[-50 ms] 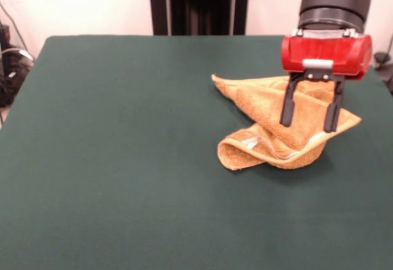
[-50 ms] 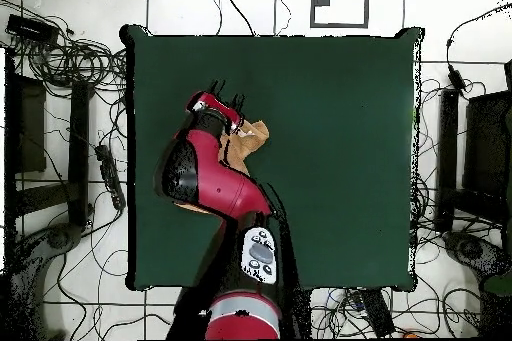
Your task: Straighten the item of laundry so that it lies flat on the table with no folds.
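Table (image 1: 123, 159): a broad dark green cloth top, far larger than the article lying on it. Surface looks matte and felt-like; judged likely to offer some drag against terry, which would help a pulled edge stay put.

Arm (image 2: 215, 182): red and black, reaching across the table from the base side, as the overhead view shows, and covering much of the work area there.

Towel (image 1: 276, 129): orange-tan terry, lying bunched right of centre in the front view, resting wholly on the table. It is folded over itself into a rough wedge. One corner points up-left on the cloth; the near-left end is rolled under into a thick lip, where a pale woven band and a small white patch show. In the overhead view only a small tan portion (image 2: 250, 142) is visible beside the arm.

Gripper (image 1: 310, 107): red body, two black fingers pointing down, jaws spread wide, holding nothing. The tips stand over the right part of the towel, clear of the pile.

Handling, as judged: light, limp, non-fragile, not slippery. A pinch on a single free corner or the banded edge suits best; gripping the rolled lip risks taking several layers together.
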You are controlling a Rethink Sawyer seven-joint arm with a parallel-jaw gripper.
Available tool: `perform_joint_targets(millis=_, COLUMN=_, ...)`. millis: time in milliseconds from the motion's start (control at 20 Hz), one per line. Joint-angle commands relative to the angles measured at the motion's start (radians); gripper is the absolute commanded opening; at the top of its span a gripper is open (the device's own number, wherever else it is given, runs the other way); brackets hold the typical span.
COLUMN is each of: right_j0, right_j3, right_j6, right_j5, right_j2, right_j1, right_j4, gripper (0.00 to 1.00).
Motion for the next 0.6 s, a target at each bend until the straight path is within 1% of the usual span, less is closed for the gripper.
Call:
perform_joint_targets(millis=50, right_j0=0.046, right_j3=0.075, right_j6=0.284, right_j5=-0.021, right_j2=0.063, right_j1=0.072, right_j4=0.090, gripper=1.00)
perform_joint_targets(millis=300, right_j0=0.027, right_j3=0.071, right_j6=0.319, right_j5=-0.029, right_j2=0.088, right_j1=0.064, right_j4=0.070, gripper=1.00)
perform_joint_targets(millis=600, right_j0=0.020, right_j3=0.056, right_j6=0.345, right_j5=-0.048, right_j2=0.098, right_j1=0.070, right_j4=0.080, gripper=1.00)
